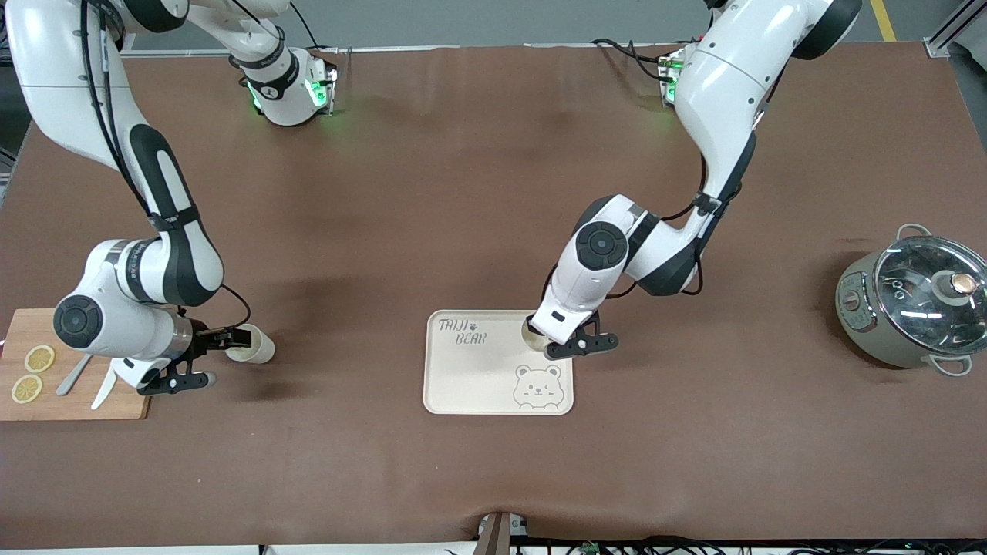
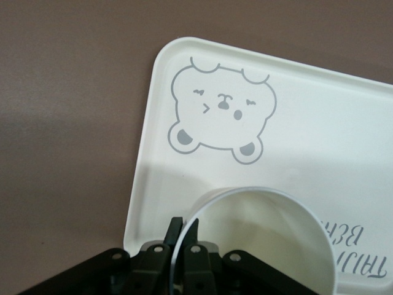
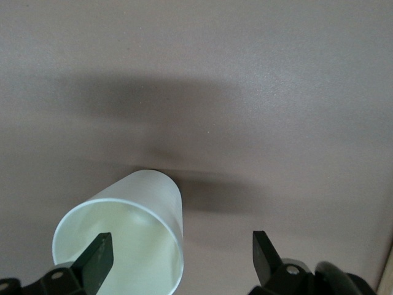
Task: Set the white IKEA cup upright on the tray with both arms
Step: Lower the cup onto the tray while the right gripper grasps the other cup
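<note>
1. The fingers of the left gripper (image 2: 183, 236) are seen pinched on the rim wall of a white cup (image 2: 264, 239), 1 finger inside and 1 outside; this cup is held upright above the tray (image 1: 470, 385).
2. The fingers of the right gripper (image 3: 181, 258) are spread wide, with 1 finger in front of the mouth of a second white cup (image 3: 129, 236) and nothing clamped.
3. This second cup (image 1: 253, 345) lies on its side on the worktop (image 1: 493, 193), just beside the cutting board (image 1: 69, 401) at the right arm's end, well apart from the tray.
4. Its long axis is judged to run along the worktop, mouth toward the right gripper (image 1: 224, 339); the right arm is clearly the nearer one.
5. The front view shows the gap between lying cup and tray; the right wrist view alone shows the finger in front of the mouth, and the left wrist view alone shows the rim pinch.
</note>
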### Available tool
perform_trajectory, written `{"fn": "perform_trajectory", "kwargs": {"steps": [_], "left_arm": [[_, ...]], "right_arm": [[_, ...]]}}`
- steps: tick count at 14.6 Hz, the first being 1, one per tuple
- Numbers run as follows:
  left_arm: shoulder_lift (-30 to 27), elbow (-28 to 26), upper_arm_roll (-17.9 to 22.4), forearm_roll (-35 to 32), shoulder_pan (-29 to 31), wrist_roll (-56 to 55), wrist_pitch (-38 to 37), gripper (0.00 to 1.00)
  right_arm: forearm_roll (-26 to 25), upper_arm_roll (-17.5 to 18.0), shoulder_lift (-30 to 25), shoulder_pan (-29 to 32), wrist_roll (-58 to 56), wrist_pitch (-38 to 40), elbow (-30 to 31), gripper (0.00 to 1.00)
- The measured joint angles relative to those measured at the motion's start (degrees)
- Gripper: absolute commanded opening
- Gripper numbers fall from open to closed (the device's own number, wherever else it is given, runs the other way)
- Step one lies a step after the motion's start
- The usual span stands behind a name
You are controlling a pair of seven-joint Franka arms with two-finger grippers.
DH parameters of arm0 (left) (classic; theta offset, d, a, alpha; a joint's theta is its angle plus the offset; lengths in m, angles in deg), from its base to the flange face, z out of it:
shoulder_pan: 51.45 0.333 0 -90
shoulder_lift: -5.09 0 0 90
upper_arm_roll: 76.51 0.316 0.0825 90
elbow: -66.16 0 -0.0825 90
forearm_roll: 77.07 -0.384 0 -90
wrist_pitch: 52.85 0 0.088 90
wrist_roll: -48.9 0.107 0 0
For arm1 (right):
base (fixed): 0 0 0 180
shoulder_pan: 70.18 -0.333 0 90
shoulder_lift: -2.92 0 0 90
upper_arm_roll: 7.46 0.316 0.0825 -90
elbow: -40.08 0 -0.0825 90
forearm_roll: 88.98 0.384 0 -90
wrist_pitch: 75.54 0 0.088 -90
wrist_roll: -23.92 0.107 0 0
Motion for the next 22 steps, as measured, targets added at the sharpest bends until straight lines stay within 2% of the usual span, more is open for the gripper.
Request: {"fn": "perform_trajectory", "kwargs": {"steps": [6, 15, 16, 18, 22], "left_arm": [[2.2, 0.0, 3.5, -0.1, -2.3, 0.0, 5.2, 0.0], [3.2, 0.0, 5.0, -0.1, -3.2, 0.0, 7.6, 0.0], [3.3, 0.0, 5.1, -0.1, -3.2, 0.0, 8.0, 0.0], [3.7, 0.0, 5.2, -0.1, -3.4, 0.0, 8.4, 0.0], [4.3, 0.2, 8.1, -0.1, -6.2, 0.0, 8.7, 0.0]], "right_arm": [[0.0, 0.0, 0.7, -0.1, -0.2, -3.0, 1.7, 1.0], [0.0, 0.0, 0.7, -0.1, -0.4, -6.3, 3.6, 1.0], [0.0, 0.0, 0.7, -0.1, -0.4, -6.3, 3.6, 0.9], [0.0, 0.0, 0.7, -0.1, -0.7, -6.3, 3.6, 0.59], [0.0, 0.0, 0.7, -0.1, -1.2, -6.3, 3.6, 0.14]]}}
